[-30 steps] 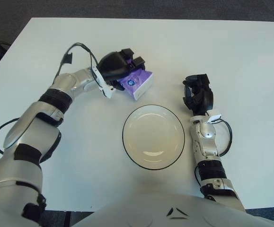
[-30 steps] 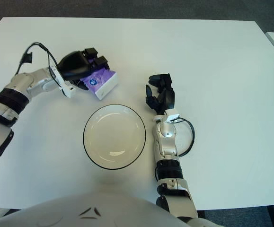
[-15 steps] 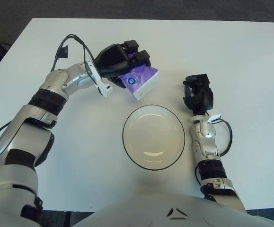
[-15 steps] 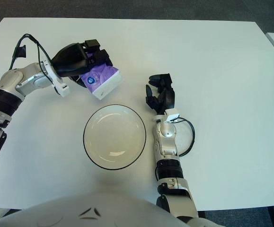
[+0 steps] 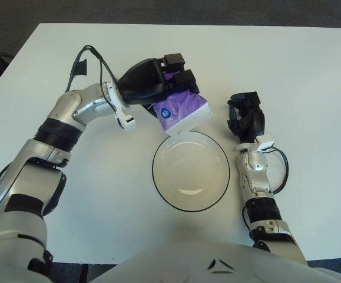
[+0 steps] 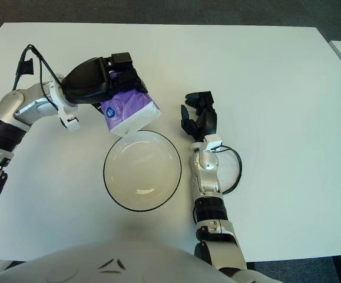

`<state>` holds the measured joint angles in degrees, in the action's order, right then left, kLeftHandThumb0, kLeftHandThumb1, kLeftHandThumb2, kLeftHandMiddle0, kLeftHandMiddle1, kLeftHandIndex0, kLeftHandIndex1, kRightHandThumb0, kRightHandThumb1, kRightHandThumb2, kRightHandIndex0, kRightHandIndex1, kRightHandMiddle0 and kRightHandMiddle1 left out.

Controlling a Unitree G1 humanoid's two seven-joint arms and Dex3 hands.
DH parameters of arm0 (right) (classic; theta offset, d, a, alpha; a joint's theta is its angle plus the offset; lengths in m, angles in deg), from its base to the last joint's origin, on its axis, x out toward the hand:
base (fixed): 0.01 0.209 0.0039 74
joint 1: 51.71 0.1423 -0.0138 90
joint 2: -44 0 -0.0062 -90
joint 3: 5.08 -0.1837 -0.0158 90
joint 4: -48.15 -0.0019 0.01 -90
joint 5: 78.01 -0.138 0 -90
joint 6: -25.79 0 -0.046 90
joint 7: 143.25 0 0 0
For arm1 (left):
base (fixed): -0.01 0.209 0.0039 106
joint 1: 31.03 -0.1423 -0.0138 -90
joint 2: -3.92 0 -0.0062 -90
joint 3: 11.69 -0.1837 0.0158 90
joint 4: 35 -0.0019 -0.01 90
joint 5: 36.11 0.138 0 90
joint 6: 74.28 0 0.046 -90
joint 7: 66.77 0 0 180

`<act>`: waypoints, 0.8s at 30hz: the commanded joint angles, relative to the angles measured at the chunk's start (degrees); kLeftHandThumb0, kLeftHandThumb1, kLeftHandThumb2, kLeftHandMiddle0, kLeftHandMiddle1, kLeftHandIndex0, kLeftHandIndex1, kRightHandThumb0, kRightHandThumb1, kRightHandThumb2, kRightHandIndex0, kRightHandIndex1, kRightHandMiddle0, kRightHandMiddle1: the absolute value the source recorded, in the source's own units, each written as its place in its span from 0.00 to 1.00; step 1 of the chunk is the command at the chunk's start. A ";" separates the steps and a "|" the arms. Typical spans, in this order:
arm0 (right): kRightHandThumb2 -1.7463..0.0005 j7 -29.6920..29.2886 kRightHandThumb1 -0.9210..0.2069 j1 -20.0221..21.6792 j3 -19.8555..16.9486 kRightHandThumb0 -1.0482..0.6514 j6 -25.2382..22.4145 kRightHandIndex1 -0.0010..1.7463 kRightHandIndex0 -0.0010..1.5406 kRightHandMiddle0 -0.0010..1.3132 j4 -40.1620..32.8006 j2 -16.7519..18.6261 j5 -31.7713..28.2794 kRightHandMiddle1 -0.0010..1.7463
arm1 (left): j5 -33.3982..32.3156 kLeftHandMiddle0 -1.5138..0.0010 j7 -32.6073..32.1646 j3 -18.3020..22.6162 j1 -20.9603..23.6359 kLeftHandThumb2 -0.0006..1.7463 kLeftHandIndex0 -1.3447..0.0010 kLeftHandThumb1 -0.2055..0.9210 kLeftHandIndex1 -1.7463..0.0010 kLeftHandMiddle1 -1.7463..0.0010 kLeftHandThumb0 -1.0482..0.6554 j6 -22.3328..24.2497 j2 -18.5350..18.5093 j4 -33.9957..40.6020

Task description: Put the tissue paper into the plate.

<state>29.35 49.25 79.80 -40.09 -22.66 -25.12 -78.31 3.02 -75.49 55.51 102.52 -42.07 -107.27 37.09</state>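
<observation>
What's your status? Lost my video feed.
Left hand shut on tissue pack, held at plate's far rim. Right hand idle, right of plate. Nothing blocking.

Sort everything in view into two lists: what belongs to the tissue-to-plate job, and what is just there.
Part of the job:
- tissue paper pack, purple, held over the plate's far rim
- plate
- left robot hand, gripping the pack

Just there:
- right robot hand, idle right of the plate
- white table
</observation>
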 commanded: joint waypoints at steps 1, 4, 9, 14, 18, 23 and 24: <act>0.74 -0.53 0.05 -4.63 -0.48 0.61 -3.65 0.82 0.29 0.20 5.89 -0.31 0.33 0.90 | -1.70 0.49 2.83 0.57 -1.75 0.88 0.60 0.29 0.00 0.02 0.61 -1.41 0.14 1.72; 0.75 -0.38 0.05 -4.57 -0.42 0.61 -3.60 0.82 0.29 0.20 6.02 -0.35 0.24 0.90 | -2.72 0.50 5.56 0.26 -1.90 0.88 0.61 0.29 0.00 0.02 0.61 -2.19 0.10 2.52; 0.78 -0.92 0.02 -4.56 -0.32 0.61 -3.48 0.82 0.29 0.19 6.17 -0.34 0.71 0.90 | -5.37 0.50 11.99 -1.07 -1.81 0.88 0.61 0.30 0.00 0.02 0.61 -2.98 -0.12 3.99; 0.79 -1.32 0.01 -4.61 -0.29 0.61 -3.57 0.82 0.28 0.18 5.91 -0.29 1.13 0.90 | -6.75 0.50 16.33 -1.44 -2.86 0.87 0.62 0.30 0.00 0.02 0.61 -3.54 0.29 5.63; 0.79 -1.35 0.00 -4.61 -0.34 0.61 -3.43 0.83 0.28 0.18 5.95 -0.28 1.06 0.90 | -6.81 0.50 19.08 -2.05 -3.76 0.87 0.62 0.31 0.00 0.02 0.61 -4.29 0.44 5.80; 0.79 -1.12 0.00 -4.67 -0.37 0.61 -3.44 0.83 0.28 0.18 5.90 -0.32 0.80 0.90 | -4.62 0.50 19.58 -1.74 -6.21 0.86 0.63 0.32 0.00 0.02 0.61 -4.67 1.25 5.32; 0.79 -1.05 0.00 -4.69 -0.37 0.61 -3.40 0.83 0.28 0.18 5.89 -0.35 0.77 0.90 | -4.86 0.50 19.92 -1.74 -6.51 0.86 0.63 0.32 0.00 0.02 0.61 -4.38 1.41 5.34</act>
<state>28.35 49.55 80.01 -39.93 -22.33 -25.37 -77.13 -2.32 -56.52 53.83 97.90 -46.28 -106.13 42.43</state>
